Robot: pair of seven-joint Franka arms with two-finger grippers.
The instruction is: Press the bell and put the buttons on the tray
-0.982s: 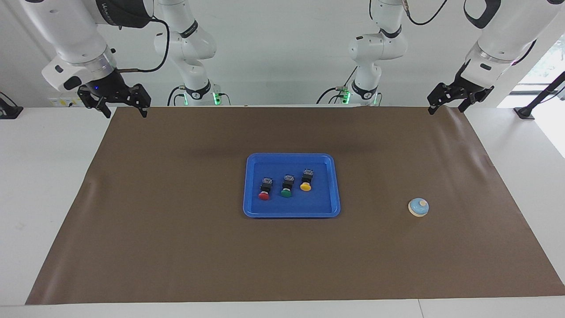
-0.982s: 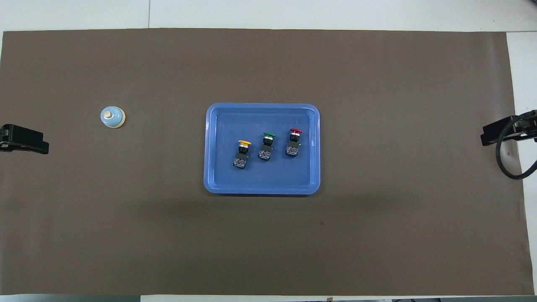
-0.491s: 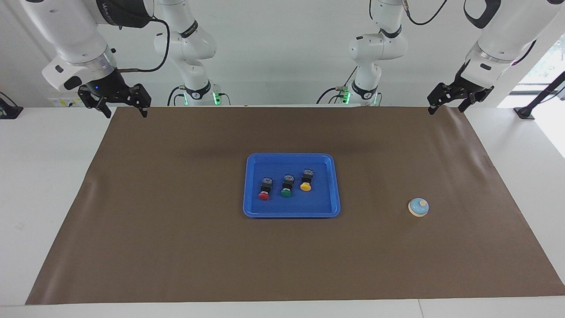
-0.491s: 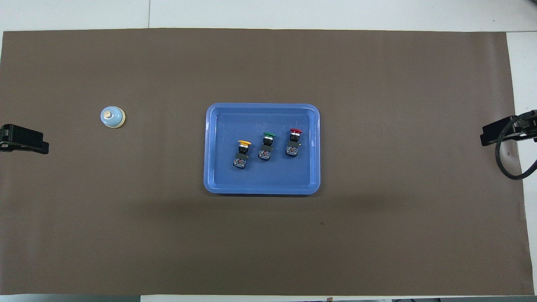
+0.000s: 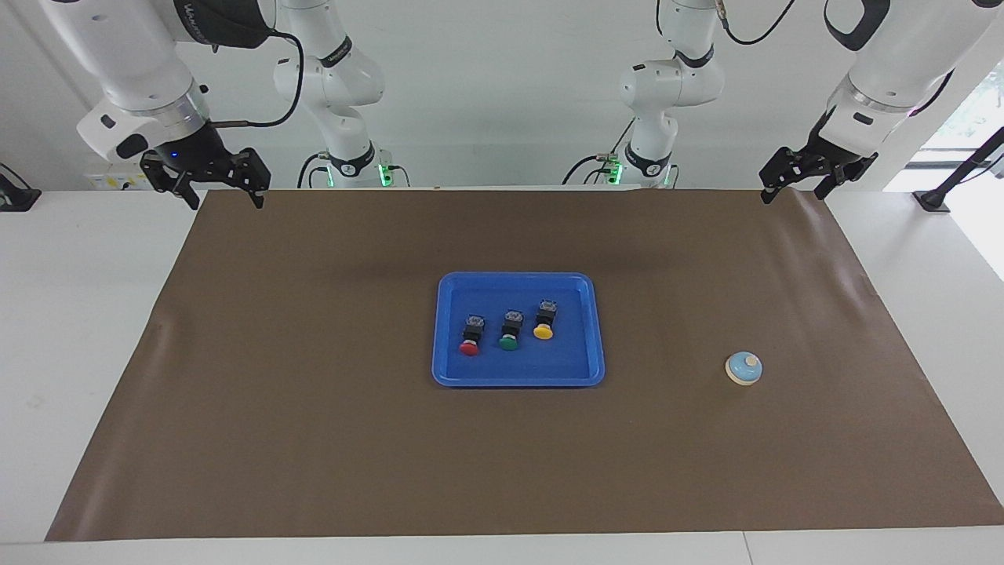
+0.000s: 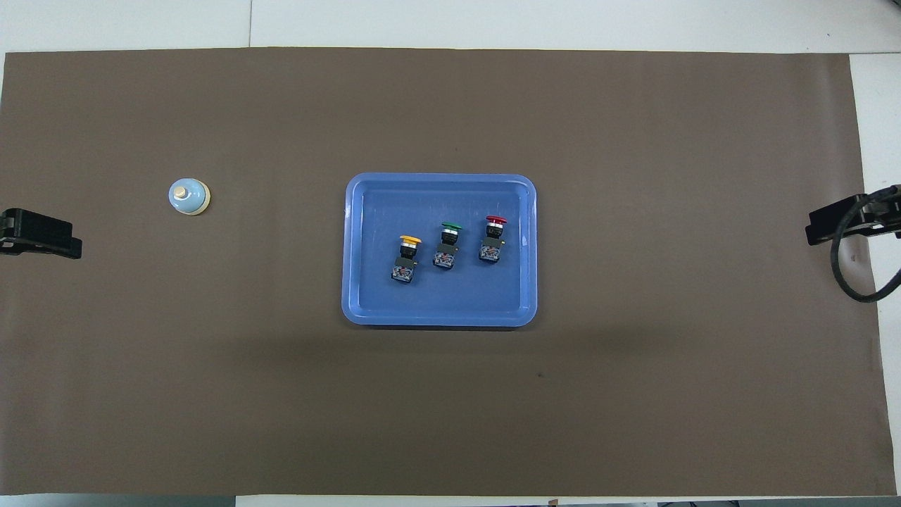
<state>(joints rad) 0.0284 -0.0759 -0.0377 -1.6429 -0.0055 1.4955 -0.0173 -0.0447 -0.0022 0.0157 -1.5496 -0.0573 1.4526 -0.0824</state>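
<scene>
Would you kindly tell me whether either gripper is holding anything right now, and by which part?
Nothing is held: the left gripper and right gripper both hang open and empty above the middle of the mat's short sides.

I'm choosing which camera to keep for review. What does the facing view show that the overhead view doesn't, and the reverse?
Only the facing view shows much of both arms, with the left end effector and right end effector raised over the middle of the mat's short sides, both open. Only the overhead view shows the buttons' caps side-on as flat discs. Both show the tray holding the red button, green button and yellow button, with the bell toward the left arm's end.
</scene>
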